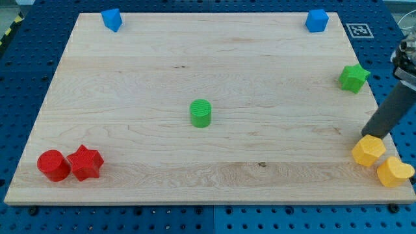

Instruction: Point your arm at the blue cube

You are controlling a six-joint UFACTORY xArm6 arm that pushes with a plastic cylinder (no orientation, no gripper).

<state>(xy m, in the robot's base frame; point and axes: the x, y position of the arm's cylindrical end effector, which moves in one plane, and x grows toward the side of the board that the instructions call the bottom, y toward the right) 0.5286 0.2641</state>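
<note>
A blue cube (316,21) sits at the board's top right corner. A second blue block (112,19), its shape less clear, sits at the top left. My tip (369,137) is at the view's right edge, low on the board, just above and touching or nearly touching a yellow hexagonal block (367,151). The tip is far below the blue cube and a little to its right. The dark rod slants up to the right from the tip.
A yellow heart (394,171) lies right of the yellow hexagon, at the board's bottom right edge. A green star (353,78) is above the tip. A green cylinder (201,113) stands mid-board. A red cylinder (53,165) and a red star (86,162) touch at bottom left.
</note>
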